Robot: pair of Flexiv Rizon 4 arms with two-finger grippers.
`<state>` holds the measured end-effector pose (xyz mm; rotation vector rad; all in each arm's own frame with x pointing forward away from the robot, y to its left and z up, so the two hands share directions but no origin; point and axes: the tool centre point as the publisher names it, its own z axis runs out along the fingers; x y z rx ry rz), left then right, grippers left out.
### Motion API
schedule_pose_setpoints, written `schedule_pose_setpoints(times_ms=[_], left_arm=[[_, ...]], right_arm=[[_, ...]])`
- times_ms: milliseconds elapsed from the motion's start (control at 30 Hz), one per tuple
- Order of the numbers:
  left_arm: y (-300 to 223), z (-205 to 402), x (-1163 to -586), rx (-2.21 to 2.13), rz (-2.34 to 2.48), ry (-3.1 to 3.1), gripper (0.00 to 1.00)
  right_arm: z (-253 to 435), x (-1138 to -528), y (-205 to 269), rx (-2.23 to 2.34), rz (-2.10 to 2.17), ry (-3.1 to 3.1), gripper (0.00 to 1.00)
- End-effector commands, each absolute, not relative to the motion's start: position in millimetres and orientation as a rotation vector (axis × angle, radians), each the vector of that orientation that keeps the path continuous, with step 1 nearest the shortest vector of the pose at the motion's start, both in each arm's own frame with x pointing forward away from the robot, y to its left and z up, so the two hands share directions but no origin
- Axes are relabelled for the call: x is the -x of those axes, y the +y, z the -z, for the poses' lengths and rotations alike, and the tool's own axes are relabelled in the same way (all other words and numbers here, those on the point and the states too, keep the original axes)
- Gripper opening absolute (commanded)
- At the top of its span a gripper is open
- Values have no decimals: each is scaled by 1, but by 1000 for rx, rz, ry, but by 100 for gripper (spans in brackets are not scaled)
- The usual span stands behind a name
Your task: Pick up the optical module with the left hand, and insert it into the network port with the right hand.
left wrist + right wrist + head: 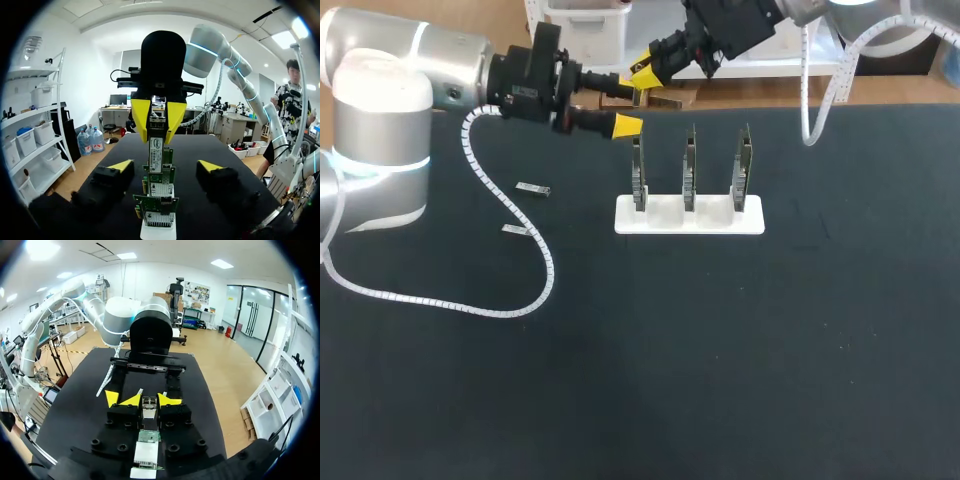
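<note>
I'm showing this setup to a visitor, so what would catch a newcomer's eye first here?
The right gripper pinches an optical module nose to nose with the open left gripper, near the far edge of the black table. Close by, three network cards stand upright in a white stand.

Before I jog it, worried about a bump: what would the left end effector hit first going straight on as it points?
Probably the right end effector, facing it head-on and shut on the optical module. The network cards look to sit below that line, though depth is unclear.
</note>
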<state>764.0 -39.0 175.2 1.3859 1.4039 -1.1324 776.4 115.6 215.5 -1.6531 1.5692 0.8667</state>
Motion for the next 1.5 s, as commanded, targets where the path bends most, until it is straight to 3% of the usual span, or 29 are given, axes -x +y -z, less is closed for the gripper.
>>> schedule_pose_setpoints(times_ms=[33,533,1500], left_arm=[[-39,-176,-765,-1389,1133,1408,100],[-37,-174,-771,-1531,973,1515,100],[24,-195,-781,-1623,807,1572,100]], right_arm=[[-215,-775,115,1651,-865,1569,0],[-215,-775,115,1651,-865,1569,0],[-215,-775,115,1651,-865,1569,0]])
